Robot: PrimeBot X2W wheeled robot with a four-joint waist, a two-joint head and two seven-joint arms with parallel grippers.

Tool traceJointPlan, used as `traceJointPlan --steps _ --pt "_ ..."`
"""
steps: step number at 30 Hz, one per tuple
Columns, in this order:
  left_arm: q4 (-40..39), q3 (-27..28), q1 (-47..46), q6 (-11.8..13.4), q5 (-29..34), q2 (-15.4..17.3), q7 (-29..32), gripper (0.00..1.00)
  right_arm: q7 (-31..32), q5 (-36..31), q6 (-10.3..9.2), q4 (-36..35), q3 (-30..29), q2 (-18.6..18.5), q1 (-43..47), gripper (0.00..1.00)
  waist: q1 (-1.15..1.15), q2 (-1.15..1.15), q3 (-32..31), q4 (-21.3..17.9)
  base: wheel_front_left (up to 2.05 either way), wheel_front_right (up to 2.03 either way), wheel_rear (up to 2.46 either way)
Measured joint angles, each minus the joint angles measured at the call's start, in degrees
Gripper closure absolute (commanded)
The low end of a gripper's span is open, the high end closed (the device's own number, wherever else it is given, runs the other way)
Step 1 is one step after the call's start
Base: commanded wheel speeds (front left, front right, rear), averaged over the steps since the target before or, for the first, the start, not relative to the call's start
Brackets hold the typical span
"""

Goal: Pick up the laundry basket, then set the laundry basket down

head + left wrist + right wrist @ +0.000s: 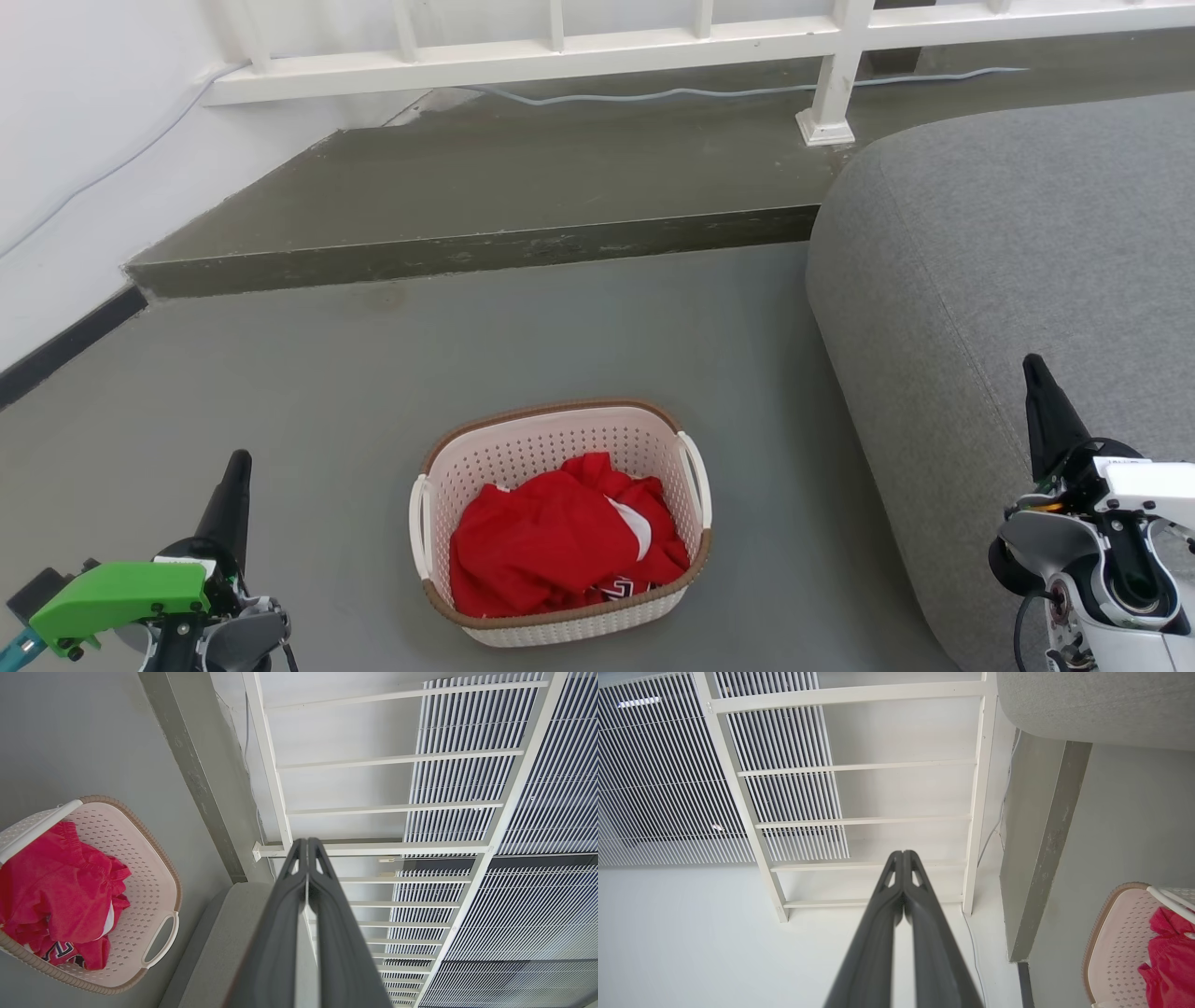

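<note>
We see the small cream-white perforated plastic laundry basket (523, 455) with a brown woven-look rim standing on the grey floor (373, 373), a crumpled red garment (551, 541) inside it; left of the basket our left gripper (239, 459) hangs with its fingers pressed together, empty; right of the basket, before the grey fabric sofa (1008, 280), our right gripper (1032, 362) is likewise closed on nothing; neither touches the basket.

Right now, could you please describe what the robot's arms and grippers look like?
Each gripper has two long, dark, tapering fingers with triangular cut-outs near the tips. The left gripper carries a bright green housing over grey metal; the right gripper has a white housing, rounded grey-white joints and a black cable.
</note>
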Motion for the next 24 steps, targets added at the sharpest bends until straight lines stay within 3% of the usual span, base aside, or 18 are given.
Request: traceJointPlan --steps 24 --pt "0.0 0.0 0.0 0.0 0.0 0.0 0.0 1.0 0.0 0.0 0.0 0.0 0.0 0.0 0.0 1.0 0.0 0.0 0.0 0.0 0.0 0.0 0.0"
